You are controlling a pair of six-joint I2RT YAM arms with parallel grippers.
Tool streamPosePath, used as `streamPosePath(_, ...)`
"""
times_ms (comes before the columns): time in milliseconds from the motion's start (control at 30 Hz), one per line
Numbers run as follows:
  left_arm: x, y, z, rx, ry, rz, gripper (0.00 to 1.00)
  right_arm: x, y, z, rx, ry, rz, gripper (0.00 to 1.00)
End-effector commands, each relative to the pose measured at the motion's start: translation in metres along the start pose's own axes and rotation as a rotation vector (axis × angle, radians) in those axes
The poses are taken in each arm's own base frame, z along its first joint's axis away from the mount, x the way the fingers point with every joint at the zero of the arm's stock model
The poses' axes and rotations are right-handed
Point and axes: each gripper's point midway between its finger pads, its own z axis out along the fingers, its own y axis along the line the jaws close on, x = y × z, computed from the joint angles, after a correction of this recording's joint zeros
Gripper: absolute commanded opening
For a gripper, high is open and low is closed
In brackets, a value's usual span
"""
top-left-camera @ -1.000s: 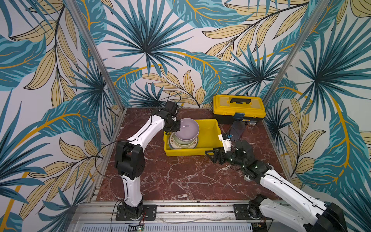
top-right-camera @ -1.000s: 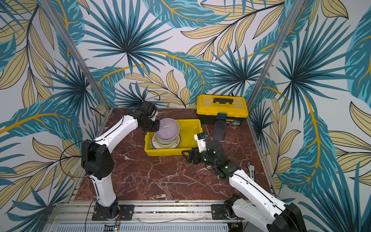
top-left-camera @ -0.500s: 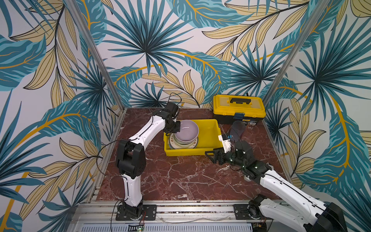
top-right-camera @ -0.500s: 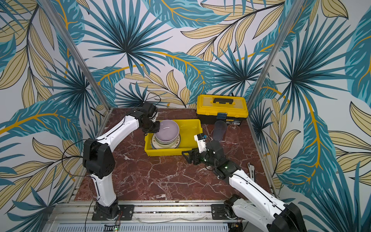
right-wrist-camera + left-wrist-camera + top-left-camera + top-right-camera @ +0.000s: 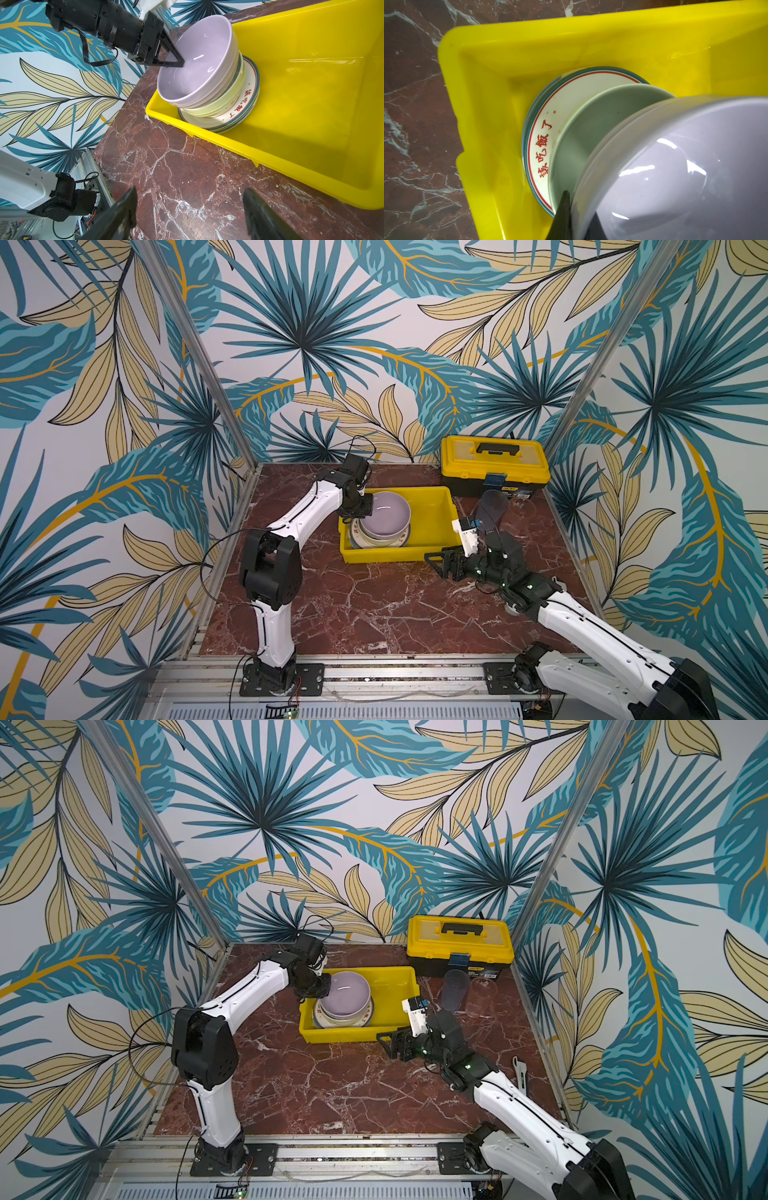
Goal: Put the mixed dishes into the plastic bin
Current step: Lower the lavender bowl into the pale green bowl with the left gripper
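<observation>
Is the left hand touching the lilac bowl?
Touching. The right wrist view shows the left hand clamped on the rim of the lilac bowl, one finger inside.

We see a white-shelled left arm (image 5: pixel 305 512), a matching right arm (image 5: pixel 582 622), chunky black joint housings (image 5: pixel 270 568), looping black cable (image 5: pixel 84 49), black triangular gripper fingers (image 5: pixel 170 63), tiny green lights (image 5: pixel 467 1065).

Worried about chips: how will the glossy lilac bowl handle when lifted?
Glints suggest the glossy lilac bowl is glazed, probably slippery in the left pincer pinching its rim. Likely rigid, chippable ceramic. Nested atop the pale green bowl, it may rock.
</observation>
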Motion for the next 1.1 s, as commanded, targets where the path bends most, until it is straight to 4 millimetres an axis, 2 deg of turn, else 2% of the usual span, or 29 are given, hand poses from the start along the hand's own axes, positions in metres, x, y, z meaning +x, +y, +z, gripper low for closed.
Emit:
streamPosePath(0,-0.014,-0.014,-0.011,0.056,-0.061,0.014,0.09,0.004,-0.002,0.000,0.004,-0.007,0.002,0.81)
streamPosePath(733,-0.018,-0.008,-0.006,0.014,-0.056,0.026,0.11,0.003,-0.001,0.001,-0.003,-0.013,0.003,0.81)
streamPosePath(1067,-0.018,-0.007,-0.002,0.010,-0.051,0.029,0.21,0.003,-0.002,0.002,-0.001,-0.013,0.000,0.81)
